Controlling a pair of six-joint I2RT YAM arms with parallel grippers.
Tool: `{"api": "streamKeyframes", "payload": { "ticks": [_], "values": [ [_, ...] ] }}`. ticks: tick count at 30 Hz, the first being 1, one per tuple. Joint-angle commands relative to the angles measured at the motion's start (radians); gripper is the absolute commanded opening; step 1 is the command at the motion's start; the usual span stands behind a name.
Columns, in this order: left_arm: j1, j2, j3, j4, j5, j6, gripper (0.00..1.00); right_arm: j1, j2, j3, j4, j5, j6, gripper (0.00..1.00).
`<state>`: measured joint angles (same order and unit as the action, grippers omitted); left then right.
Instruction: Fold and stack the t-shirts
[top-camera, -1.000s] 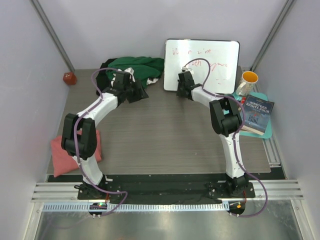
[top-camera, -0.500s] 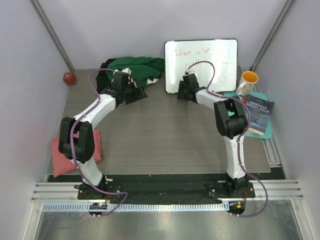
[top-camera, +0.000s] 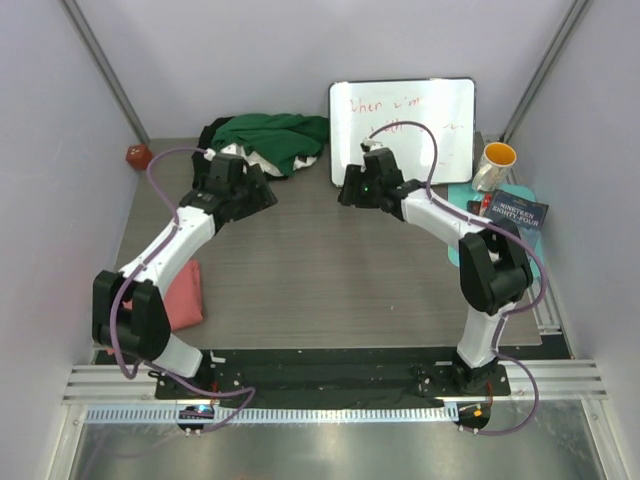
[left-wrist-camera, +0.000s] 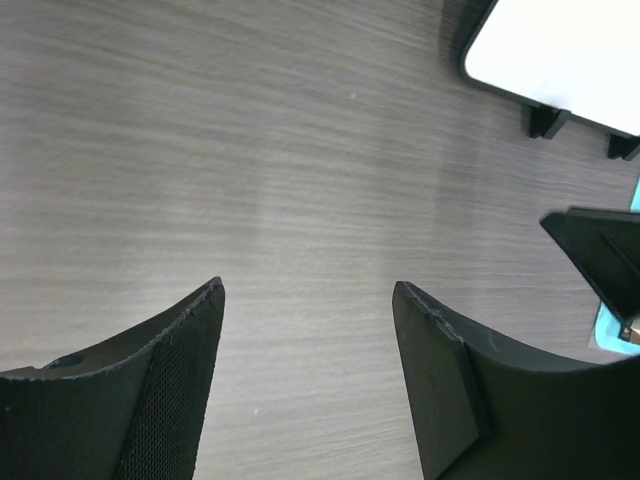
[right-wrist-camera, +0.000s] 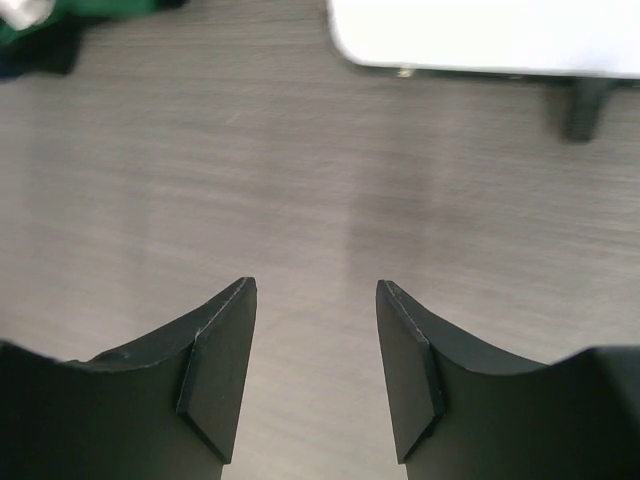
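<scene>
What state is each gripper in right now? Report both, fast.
Left gripper: open, holding nothing, only bare table between the jaws.
Right gripper: open, holding nothing, above bare table.

Wooden table (top-camera: 330, 270) bears t-shirts (top-camera: 270, 135), whiteboard (top-camera: 400, 115), teal mat (top-camera: 520, 190), ball (top-camera: 138, 156).

Counted four tees on my table: one dark green tee (top-camera: 268, 135), one black tee (top-camera: 212, 131), one white tee (top-camera: 250, 157) (only scraps of those last two showed) and one salmon pink tee (top-camera: 182, 298). Everything else came in singles: one whiteboard (top-camera: 400, 125), one mug (top-camera: 494, 165), one book (top-camera: 515, 212), one teal mat (top-camera: 523, 190), one red ball (top-camera: 138, 157). Oh, and two grippers, my left gripper (left-wrist-camera: 308, 290) and my right gripper (right-wrist-camera: 316, 285).
</scene>
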<state>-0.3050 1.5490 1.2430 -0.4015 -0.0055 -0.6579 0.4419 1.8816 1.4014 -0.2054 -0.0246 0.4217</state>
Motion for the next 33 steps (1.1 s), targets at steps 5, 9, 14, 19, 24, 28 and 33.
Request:
{"api": "streamKeyframes", "payload": {
  "ticks": [5,9,14,19,24,28,33],
  "values": [
    [0.004,-0.233,-0.141,-0.059,-0.126,-0.019,0.70,0.124,-0.252,-0.251,0.009,0.006,0.038,0.58],
    [0.004,-0.360,-0.247,-0.039,-0.123,-0.039,0.70,0.164,-0.318,-0.370,0.037,0.075,0.058,0.59],
    [0.004,-0.426,-0.297,-0.023,-0.088,-0.045,0.70,0.167,-0.230,-0.319,-0.011,0.160,0.035,0.58],
    [0.004,-0.467,-0.315,-0.054,-0.088,-0.039,0.70,0.195,-0.153,-0.300,-0.006,0.153,0.038,0.57],
    [0.004,-0.452,-0.327,-0.092,-0.117,-0.043,0.70,0.224,-0.099,-0.303,-0.019,0.157,0.066,0.57],
    [0.006,-0.428,-0.333,-0.094,-0.099,-0.051,0.70,0.251,-0.062,-0.295,-0.037,0.167,0.091,0.57],
    [0.006,-0.432,-0.344,-0.085,-0.106,-0.048,0.70,0.276,-0.036,-0.274,-0.043,0.167,0.075,0.57]
  ]
}}
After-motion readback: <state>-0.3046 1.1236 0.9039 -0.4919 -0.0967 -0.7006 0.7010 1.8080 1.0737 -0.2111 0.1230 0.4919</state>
